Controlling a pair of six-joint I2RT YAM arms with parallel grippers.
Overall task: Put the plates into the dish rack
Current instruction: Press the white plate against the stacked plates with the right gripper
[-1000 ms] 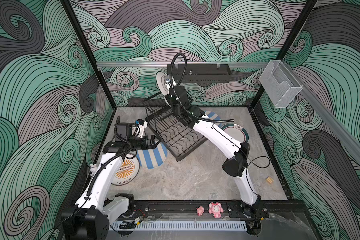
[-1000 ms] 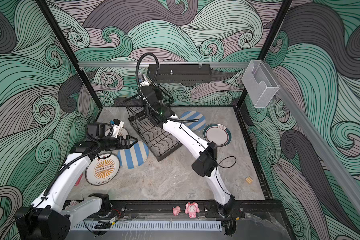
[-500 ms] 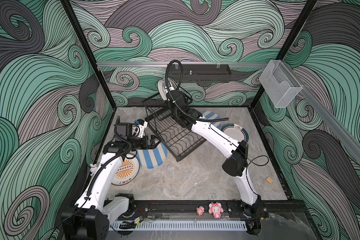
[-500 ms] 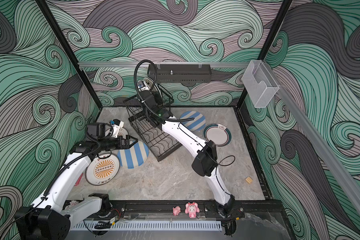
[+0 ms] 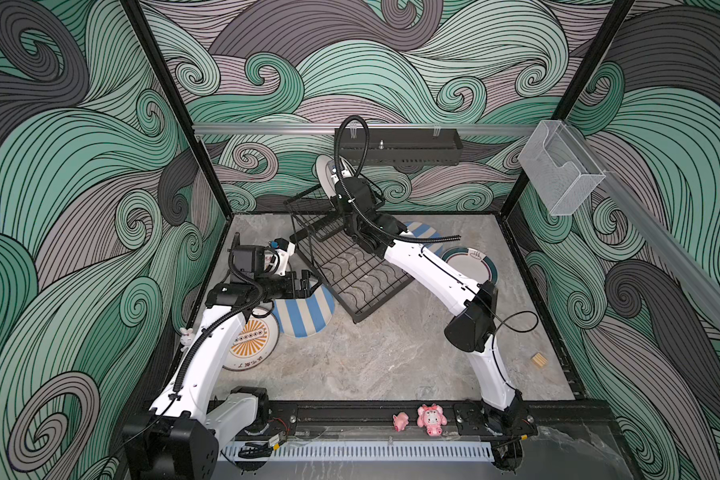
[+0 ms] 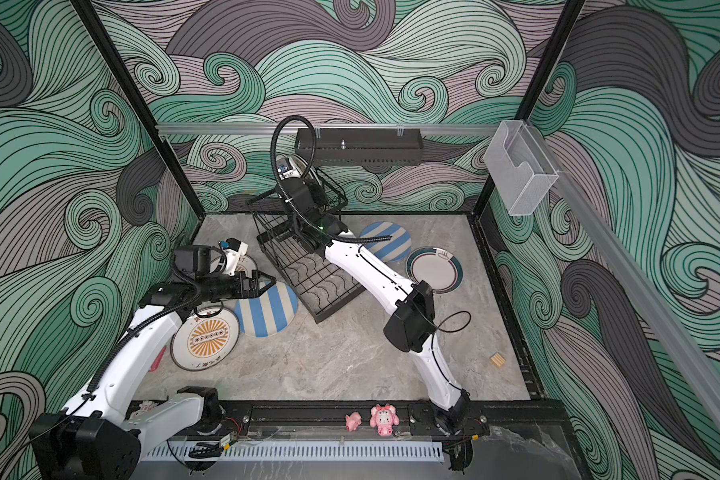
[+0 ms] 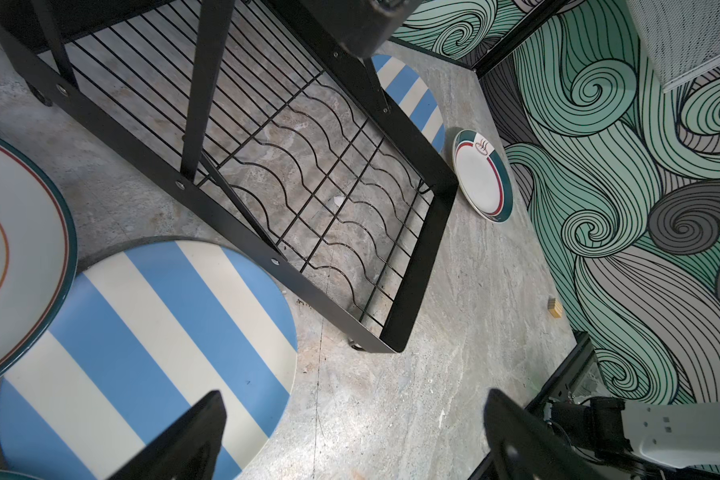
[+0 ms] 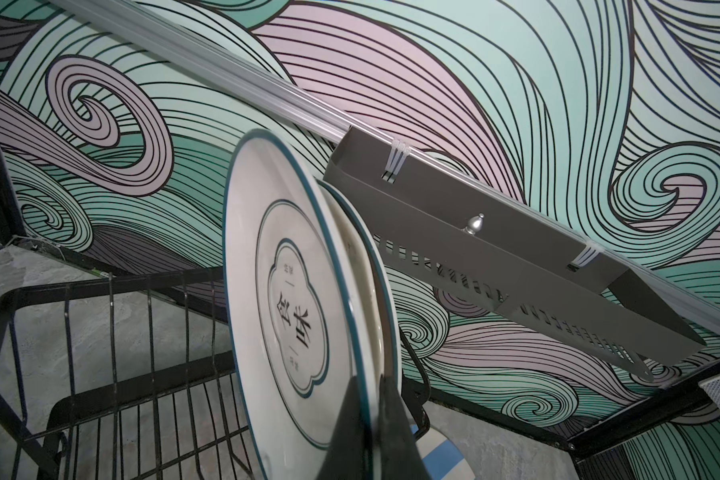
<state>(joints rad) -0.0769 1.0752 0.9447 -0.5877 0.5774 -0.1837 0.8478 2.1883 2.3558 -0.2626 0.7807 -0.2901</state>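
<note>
Right gripper [image 8: 368,388] is pinched tight on the lower rim of a cream, teal-edged plate [image 8: 292,307], held on edge over the raised basket [image 8: 142,284] at the far end of the dish rack [image 5: 360,276]. A second rim [image 8: 374,266] shows just behind it, prob. a plate already slotted, tho that can't be confirmed. Left gripper [image 7: 350,440], jaws wide & empty, hovers over the near-left striped plate [image 5: 304,313]. The rack's lower tray carries nothing. Flat on the table [image 5: 371,357] & left to load are that plate, an orange-sunburst plate [image 5: 252,343] to its left, a far striped plate [image 6: 385,241], another orange-print plate behind the left gripper & a teal-rimmed plate [image 6: 433,270] w/ a steaming-cup logo, so the job looks less than half done. The held plate bears two large black Chinese characters in a cloud-shaped frame. The sunburst plate's rim lettering is too small to read.
</note>
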